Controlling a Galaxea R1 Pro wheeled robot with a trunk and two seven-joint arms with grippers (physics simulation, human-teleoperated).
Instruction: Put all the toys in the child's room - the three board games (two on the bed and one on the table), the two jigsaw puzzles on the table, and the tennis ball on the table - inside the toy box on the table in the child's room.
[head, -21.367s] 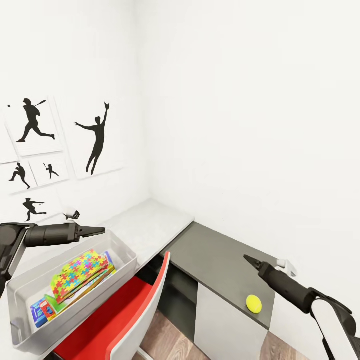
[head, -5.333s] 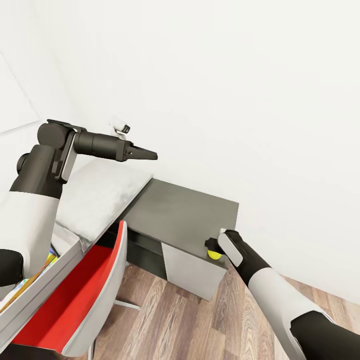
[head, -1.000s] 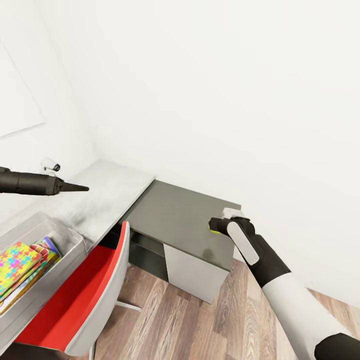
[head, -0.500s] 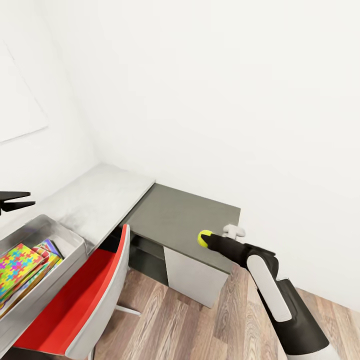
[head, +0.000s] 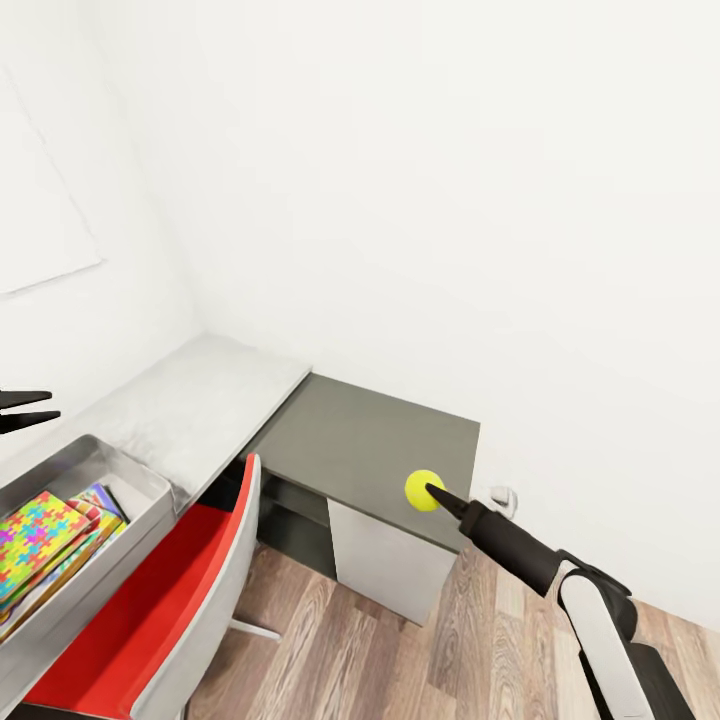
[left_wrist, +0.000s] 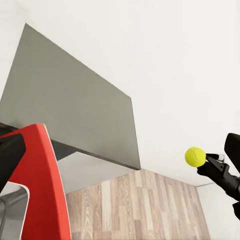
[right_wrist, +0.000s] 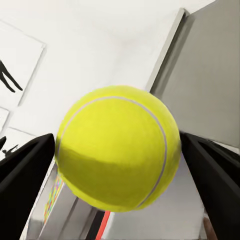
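Head view: tennis ball (head: 423, 490) pinched at the tips of the right gripper (head: 436, 492), held over the front edge of the dark table (head: 350, 435), toy box (head: 120, 475) well apart at left, left gripper (head: 28, 410) wide open beside it.

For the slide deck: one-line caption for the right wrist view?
Right gripper holds the tennis ball between its fingers, table behind.
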